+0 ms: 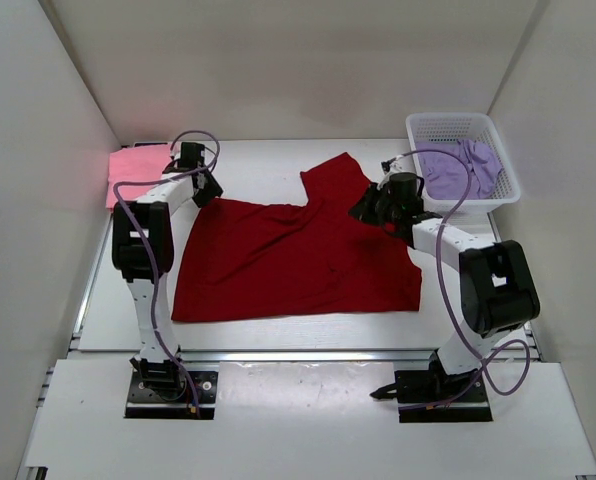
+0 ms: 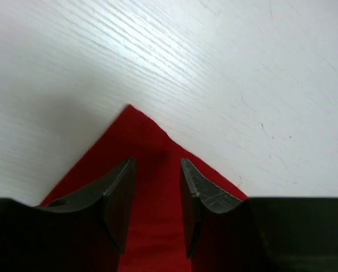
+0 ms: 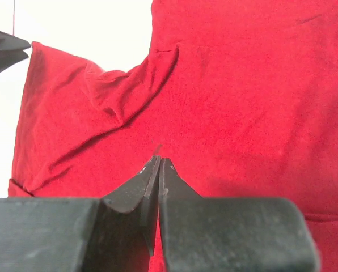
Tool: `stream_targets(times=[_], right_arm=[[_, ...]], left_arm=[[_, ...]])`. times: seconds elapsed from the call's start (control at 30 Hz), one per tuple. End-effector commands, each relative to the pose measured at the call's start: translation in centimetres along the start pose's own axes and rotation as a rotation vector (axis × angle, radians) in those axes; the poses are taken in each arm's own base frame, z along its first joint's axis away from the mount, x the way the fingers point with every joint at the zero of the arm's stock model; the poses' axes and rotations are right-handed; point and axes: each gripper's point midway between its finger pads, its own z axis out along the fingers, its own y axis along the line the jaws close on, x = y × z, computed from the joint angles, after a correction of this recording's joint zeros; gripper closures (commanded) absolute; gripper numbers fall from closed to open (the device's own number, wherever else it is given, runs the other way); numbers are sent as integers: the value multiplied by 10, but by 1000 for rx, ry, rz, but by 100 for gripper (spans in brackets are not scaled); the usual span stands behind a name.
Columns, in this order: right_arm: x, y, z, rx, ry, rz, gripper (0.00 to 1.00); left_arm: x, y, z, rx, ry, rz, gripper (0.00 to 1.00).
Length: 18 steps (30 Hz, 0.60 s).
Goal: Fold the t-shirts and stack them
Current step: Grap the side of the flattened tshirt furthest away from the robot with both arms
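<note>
Though the top view shows the dark red t-shirt (image 1: pixel 288 265) spread at the middle of the table (image 1: pixel 278 165), it looks limp and crease-prone. From the left wrist, the left gripper (image 2: pixel 157 164) stands part-open astride a corner, the sensible hold. From the right wrist, the right gripper (image 3: pixel 159 160) is closed over rumpled cloth, pinch unclear.

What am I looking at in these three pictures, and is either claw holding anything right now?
Two robot arms are bolted at the near edge of the table. The wide picture looks down from above and behind them; the other two come from wrist cameras. A dark red t-shirt lies spread out, a pink t-shirt at far left, a lavender t-shirt in the white basket. The left gripper stands open over a red corner, holding nothing. The right gripper is shut above the shirt; whether it pinches cloth is unclear.
</note>
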Motion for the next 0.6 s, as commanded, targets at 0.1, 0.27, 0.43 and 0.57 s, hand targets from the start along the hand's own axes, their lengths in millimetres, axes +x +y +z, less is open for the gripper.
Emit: stream_targets(times=[0.1,0.27,0.43,0.57], right_arm=[[-16,10,11,-31,-24,-62,97],[-17,8,14,-46,-24,-35,97],[-18,20,15,-72,-19,-52,97],[-14,22,15,-79,-21,-58,97]], left_arm=[[-33,9,-13,-113,-106,100,51],[-30,8,5,-198,-68,212,51],[-34,8,11,-207,-71,213,50],[-31,6,23,-219,-15,227,52]])
